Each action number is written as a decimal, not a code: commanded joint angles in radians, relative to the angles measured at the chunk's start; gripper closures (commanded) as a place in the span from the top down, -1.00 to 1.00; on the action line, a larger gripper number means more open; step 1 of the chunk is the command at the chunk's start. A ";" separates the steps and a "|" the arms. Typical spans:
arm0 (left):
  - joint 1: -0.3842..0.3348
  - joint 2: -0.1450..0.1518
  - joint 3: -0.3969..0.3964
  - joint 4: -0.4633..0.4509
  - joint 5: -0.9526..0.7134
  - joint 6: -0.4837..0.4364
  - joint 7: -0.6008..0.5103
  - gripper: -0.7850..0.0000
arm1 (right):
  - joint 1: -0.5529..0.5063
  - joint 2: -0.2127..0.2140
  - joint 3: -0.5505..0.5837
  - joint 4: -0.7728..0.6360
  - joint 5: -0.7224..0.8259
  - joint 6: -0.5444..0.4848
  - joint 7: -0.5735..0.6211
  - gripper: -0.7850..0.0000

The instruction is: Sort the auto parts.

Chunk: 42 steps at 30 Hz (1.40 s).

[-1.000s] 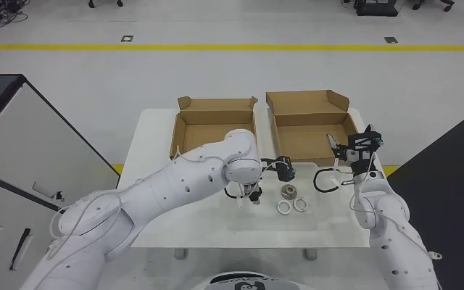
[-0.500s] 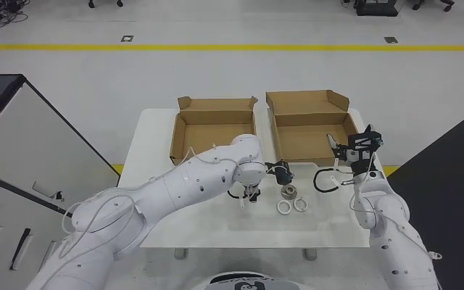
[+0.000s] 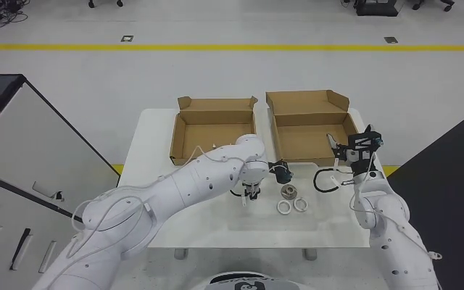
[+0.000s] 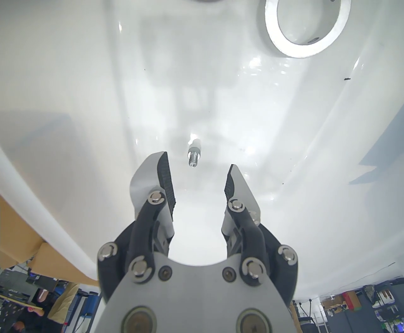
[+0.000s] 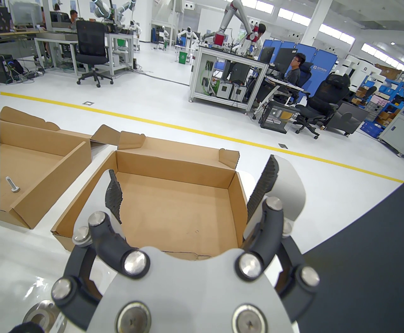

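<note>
Top view: an open brown cardboard box, with nothing in it, stands at the far edge of the white worktop. A second brown cardboard box stands just beside it, on the left arm's side. Near the empty box's front wall, toward the robot, lie a grey stepped metal hub and two pale flat rings. The left gripper hangs low over the worktop, in front of the gap between the boxes. The right gripper is at the empty box's front corner on the right arm's side.

Left wrist view: the left gripper has its ribbed black fingers spread apart, holding nothing. A short silver threaded bolt lies on the glossy worktop just beyond the fingertips, in line with the gap between them. A silver metal ring lies farther off on the worktop.

Right wrist view: the right gripper is spread wide and holds nothing, poised above the near wall of the empty box. The second box beside it holds one silver hex-head bolt on its floor.
</note>
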State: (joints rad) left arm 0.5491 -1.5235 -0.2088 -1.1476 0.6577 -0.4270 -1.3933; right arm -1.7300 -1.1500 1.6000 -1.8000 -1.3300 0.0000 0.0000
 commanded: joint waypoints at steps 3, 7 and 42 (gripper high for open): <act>0.000 -0.011 0.007 0.022 -0.002 -0.004 0.004 -0.04 | 0.000 0.000 0.000 0.000 0.000 0.000 0.000 1.00; -0.001 -0.020 0.017 0.040 -0.007 -0.006 0.006 -0.07 | 0.000 0.000 0.000 0.000 0.000 0.000 0.000 1.00; -0.026 0.032 -0.134 -0.168 -0.116 0.115 -0.115 -1.00 | 0.000 0.000 0.000 0.000 0.000 0.000 0.000 1.00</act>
State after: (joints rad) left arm 0.5242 -1.5051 -0.3343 -1.2742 0.5499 -0.3271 -1.4939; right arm -1.7300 -1.1500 1.6000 -1.8000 -1.3300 0.0000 0.0000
